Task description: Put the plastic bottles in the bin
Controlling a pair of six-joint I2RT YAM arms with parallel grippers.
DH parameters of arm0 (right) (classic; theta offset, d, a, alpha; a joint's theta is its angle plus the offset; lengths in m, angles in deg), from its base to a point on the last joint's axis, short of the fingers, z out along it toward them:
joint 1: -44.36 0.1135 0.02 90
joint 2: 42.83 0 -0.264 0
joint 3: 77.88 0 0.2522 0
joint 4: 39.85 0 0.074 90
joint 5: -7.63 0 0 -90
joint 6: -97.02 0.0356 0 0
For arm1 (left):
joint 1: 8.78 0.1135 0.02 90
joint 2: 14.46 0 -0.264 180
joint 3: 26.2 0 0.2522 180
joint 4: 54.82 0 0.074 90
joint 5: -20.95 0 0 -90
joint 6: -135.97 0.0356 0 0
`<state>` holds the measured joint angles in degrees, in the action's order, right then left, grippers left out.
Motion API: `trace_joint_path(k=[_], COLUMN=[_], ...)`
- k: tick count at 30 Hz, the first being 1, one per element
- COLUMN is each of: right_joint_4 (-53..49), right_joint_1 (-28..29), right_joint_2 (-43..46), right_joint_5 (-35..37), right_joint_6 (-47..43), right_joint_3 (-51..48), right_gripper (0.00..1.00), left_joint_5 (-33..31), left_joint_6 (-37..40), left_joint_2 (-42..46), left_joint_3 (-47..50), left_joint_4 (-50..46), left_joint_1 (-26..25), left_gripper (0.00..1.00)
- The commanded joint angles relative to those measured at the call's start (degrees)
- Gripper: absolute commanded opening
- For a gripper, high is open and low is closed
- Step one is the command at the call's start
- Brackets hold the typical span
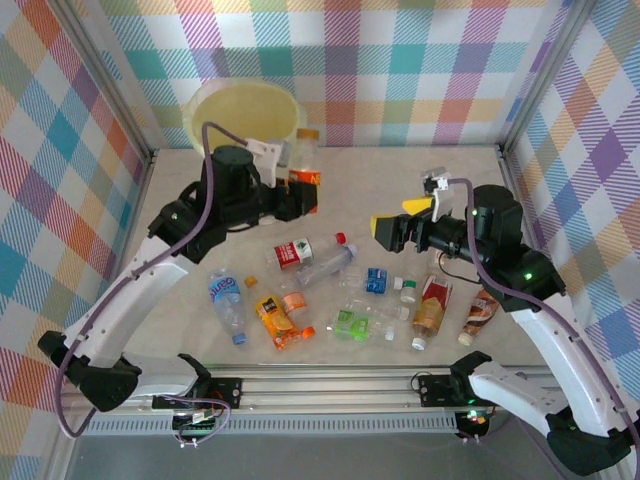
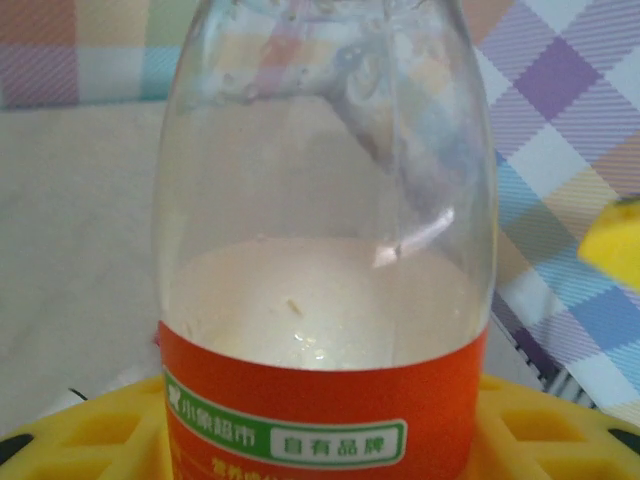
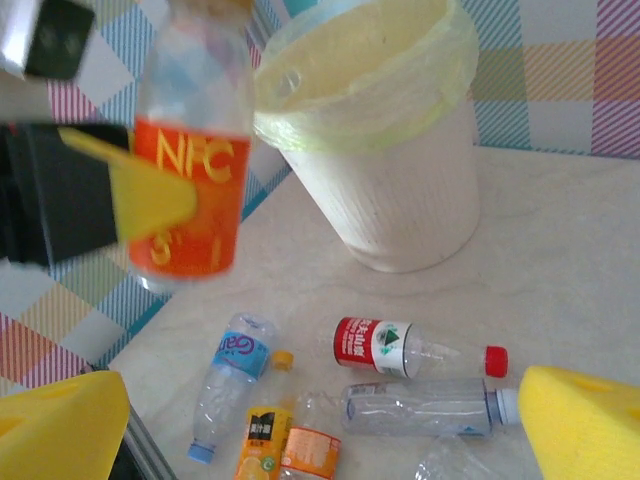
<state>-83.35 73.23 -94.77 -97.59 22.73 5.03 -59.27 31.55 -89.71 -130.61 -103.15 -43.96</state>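
Note:
My left gripper is shut on an upright clear bottle with an orange label, held in the air just right of the pale-yellow bin. Up close, that orange-label bottle stands between the yellow fingers. My right gripper hangs open over the table with nothing in it. In its view the held bottle is left of the bin. Below lie a red-label bottle, a clear bottle and a blue-label bottle.
Several more bottles lie scattered near the front of the table: an orange juice bottle, a green one, two brown-labelled ones. Checked walls close in on three sides. A metal rail runs along the near edge.

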Motion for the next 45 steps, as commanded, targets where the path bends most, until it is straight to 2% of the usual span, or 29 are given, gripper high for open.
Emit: trace_joint_path(k=[1,9,16,21,34,45], right_joint_4=[3.2,4.9,4.6,3.6,2.1,0.8], right_joint_1=[0.2,0.2,0.2,0.2,0.2,0.2], right_joint_2=[0.6,0.4,1.1,1.3,1.1,-1.0], right_joint_5=[-1.4,1.3,1.5,2.3,0.7,0.3], right_joint_6=[-1.2,1.5,3.2,4.4,4.2,5.3], right_joint_3=[-0.6,-1.4,-2.2,-2.7,-3.8,-3.5], right_gripper=[1.0,1.0,1.0,1.0,1.0,1.0], left_joint_5=[0.2,0.9,-5.5,-7.6,-6.3,-5.4], left_joint_6=[4.2,8.1,11.8,12.7,13.4,11.9], left_joint_2=[-3.7,-14.5,-26.0,-32.1,-43.2,-49.0], left_joint_3=[-6.7,-24.0,-38.1,-44.4,-49.3,-49.3], left_joint_4=[-4.7,-9.3,-11.9,-13.1,-15.3,-18.4], left_joint_1=[3.2,10.3,13.4,16.4,24.6,27.2], left_gripper=[0.54,0.55,0.55,0.55,0.55,0.55])
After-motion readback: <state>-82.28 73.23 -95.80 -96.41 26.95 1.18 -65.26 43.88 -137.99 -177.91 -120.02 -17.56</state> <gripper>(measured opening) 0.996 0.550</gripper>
